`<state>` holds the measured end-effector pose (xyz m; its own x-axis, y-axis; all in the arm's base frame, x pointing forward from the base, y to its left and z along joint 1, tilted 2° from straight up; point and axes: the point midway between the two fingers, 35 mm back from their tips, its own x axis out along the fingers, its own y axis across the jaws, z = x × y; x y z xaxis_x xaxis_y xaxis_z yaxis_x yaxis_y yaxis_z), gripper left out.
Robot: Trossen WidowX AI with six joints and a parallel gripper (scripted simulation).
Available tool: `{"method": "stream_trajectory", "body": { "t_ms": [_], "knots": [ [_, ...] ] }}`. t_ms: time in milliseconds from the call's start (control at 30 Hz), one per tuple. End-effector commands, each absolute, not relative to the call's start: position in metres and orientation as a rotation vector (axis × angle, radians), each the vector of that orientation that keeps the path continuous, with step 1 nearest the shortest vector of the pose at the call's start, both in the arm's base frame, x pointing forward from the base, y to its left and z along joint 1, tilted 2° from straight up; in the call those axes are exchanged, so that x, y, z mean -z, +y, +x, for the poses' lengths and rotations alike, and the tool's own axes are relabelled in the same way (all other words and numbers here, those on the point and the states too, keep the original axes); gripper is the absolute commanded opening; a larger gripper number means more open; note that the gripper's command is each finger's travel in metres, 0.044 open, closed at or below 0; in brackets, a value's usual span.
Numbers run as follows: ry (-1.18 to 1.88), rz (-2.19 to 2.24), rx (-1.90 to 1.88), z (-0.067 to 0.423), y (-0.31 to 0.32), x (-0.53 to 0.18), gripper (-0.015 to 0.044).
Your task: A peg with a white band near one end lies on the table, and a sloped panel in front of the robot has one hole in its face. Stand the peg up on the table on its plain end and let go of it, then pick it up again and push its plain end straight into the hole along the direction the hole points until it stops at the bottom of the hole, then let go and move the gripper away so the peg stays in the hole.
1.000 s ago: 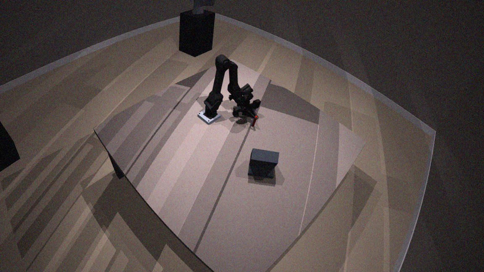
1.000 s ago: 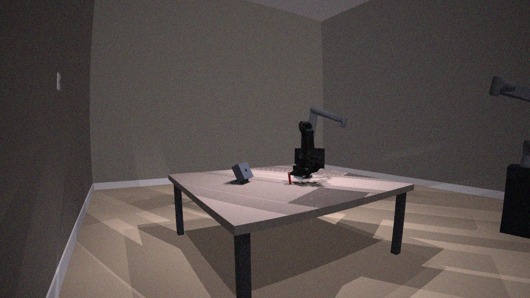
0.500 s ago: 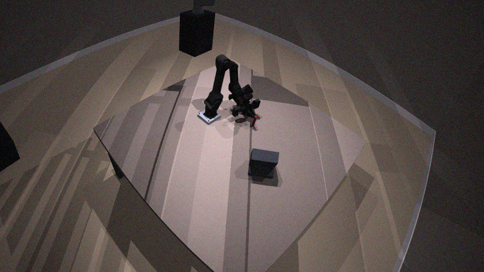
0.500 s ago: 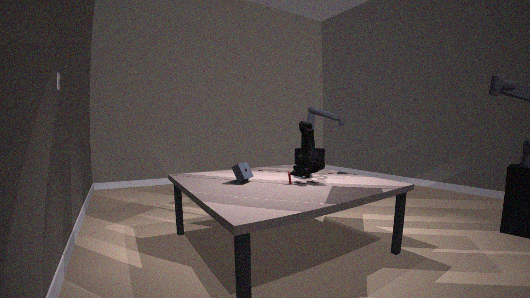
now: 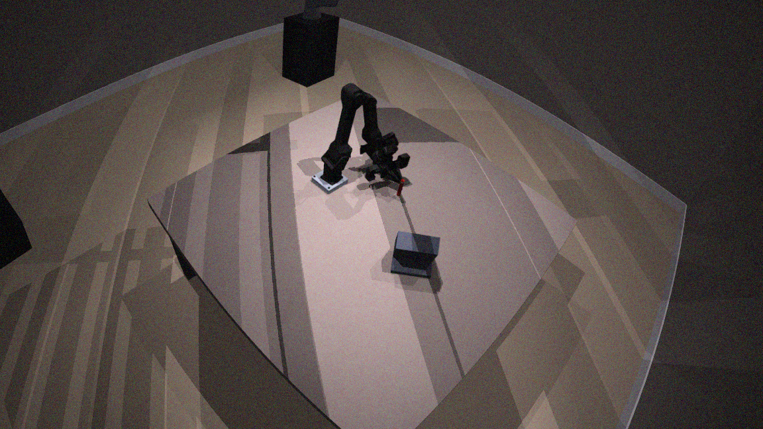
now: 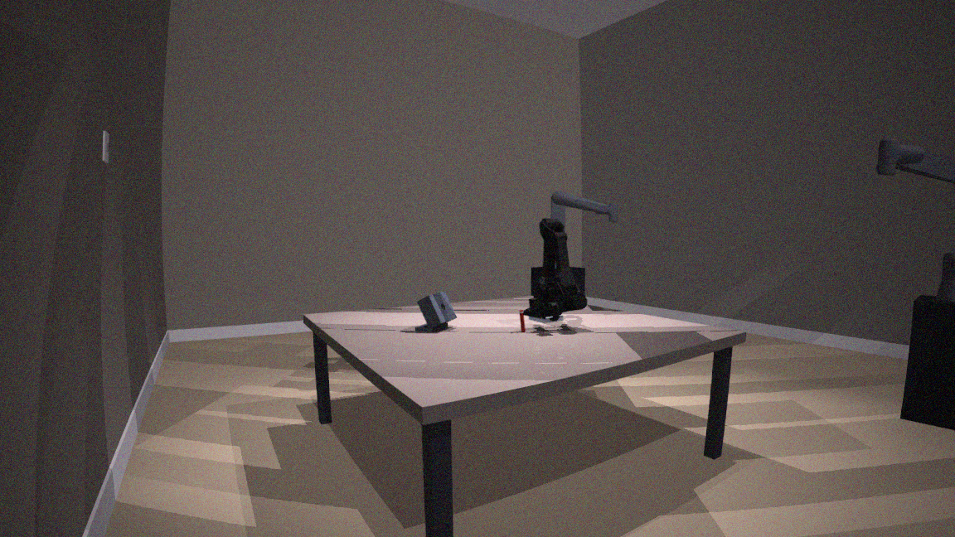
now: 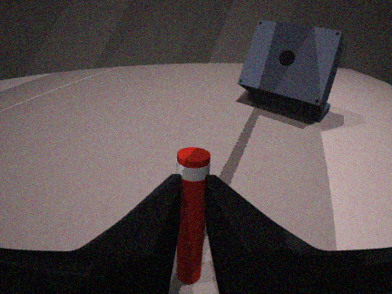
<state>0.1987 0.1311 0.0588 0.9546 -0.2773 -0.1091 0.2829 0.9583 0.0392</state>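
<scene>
The red peg point(image 5: 400, 187) point(image 6: 522, 321) point(image 7: 192, 209) stands nearly upright, its white-banded end up and its plain end at the table. My gripper point(image 5: 401, 181) point(image 6: 525, 312) point(image 7: 192, 183) is shut on the peg just below the white band, with only the very fingertips at its sides. The fingers leave the peg's side edges visible in the wrist view. The sloped panel point(image 5: 416, 243) point(image 6: 437, 309) point(image 7: 299, 79) stands beyond the peg, at the upper right of the wrist view. Its round hole point(image 7: 287, 58) faces the robot and is empty.
The table point(image 5: 352, 320) point(image 6: 534, 347) point(image 7: 113, 136) carries the arm's white base plate point(image 5: 329, 181) behind the peg. Striped shadows cross the table. Black pedestals point(image 5: 310, 50) point(image 6: 931, 364) stand on the floor beyond the table.
</scene>
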Motion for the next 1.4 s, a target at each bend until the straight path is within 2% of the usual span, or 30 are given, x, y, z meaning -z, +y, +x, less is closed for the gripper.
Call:
{"method": "stream_trajectory", "body": {
  "t_ms": [0,1367],
  "knots": [
    [0.104,0.054,0.284,0.198,0.132,-0.057,0.0049],
    [0.102,0.070,0.290,0.194,0.133,-0.041,0.0049]
  ]
}}
